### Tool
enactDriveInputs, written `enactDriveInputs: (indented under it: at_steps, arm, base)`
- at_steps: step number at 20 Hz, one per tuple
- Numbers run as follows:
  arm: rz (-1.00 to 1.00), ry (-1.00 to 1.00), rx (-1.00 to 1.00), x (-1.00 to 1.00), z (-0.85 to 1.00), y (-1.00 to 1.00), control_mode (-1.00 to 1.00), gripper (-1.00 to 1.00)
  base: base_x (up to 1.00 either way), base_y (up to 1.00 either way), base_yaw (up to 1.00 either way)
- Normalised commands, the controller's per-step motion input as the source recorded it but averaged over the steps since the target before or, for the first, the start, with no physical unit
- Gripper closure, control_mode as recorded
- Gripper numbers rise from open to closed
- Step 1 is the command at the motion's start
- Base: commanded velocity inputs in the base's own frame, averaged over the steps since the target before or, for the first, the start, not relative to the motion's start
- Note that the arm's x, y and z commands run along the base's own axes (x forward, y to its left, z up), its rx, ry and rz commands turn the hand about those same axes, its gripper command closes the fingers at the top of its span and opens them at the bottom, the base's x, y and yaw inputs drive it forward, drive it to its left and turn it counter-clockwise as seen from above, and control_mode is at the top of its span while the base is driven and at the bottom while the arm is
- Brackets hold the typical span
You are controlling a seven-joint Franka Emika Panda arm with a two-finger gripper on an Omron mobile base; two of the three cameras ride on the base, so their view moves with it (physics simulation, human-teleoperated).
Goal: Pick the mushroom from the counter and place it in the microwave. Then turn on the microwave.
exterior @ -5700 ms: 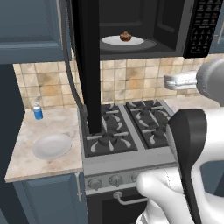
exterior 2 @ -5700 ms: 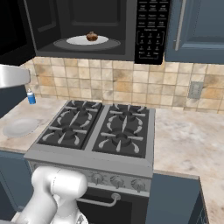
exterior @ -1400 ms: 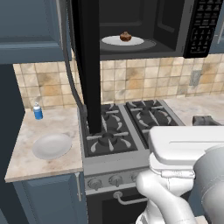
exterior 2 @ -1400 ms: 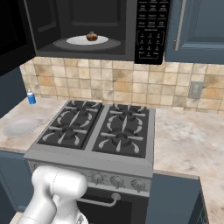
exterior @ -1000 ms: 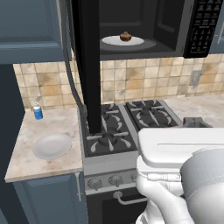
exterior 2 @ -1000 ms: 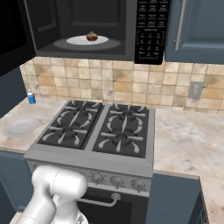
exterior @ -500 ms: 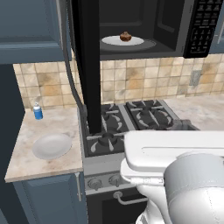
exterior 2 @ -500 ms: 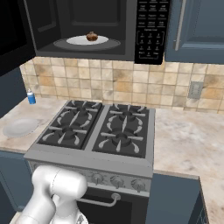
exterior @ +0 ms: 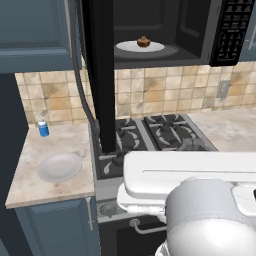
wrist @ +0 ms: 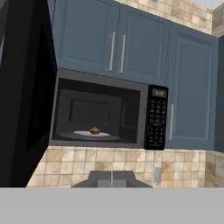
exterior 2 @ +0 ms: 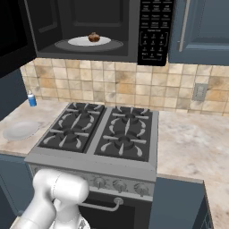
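While we look into the oven: the mushroom [exterior: 143,42] sits inside the microwave [exterior 2: 134,36], a small round brown lump on a flat white plate [exterior 2: 88,41].
Mushroom, hand view: we see it at about 7 to 8 o'clock from centre, resting on the pale disc, which lies on a wider grey turntable.
Microwave: we have a wide black box with a matte dark cavity; its door [exterior: 100,75] hangs wide open, a tall glossy black slab at 11 o'clock in the left base view.
Keypad: we spot a narrow vertical panel [exterior 2: 154,29] of small pale buttons at the oven's right edge.
Gripper: we see the two dark finger tips [wrist: 112,178] pressed together at 6 o'clock in the hand view, fully closed, with nothing between them.
Counter: we note a beige-pink marbled slab [exterior: 30,180] with a thick edge, smooth and mottled, over dark blue cabinets.
On the counter: we see a shallow round white dish [exterior: 59,166] and, near the tiled wall, a small blue bottle [exterior: 43,127] with a white cap.
Stove: we have a black top [exterior 2: 100,132] with two cast grates, silver front, round knobs, a curved bar handle.
Backsplash: we see square tan tiles [exterior 2: 112,85], blotchy.
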Motion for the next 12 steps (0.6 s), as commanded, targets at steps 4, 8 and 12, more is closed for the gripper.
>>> enactDriveInputs:
  at_steps: [4,8,12]
  arm:
    - [-0.01,0.0,0.0,0.0,0.0,0.19,-1.0,1.0]
    - [-0.01,0.0,0.0,0.0,0.0,0.17,-1.0,1.0]
    - [-0.02,0.0,0.0,0.0,0.0,0.17,-1.0,1.0]
  base:
    - [0.0,0.0,0.0]
    - [0.0,0.0,0.0]
    - [0.0,0.0,0.0]
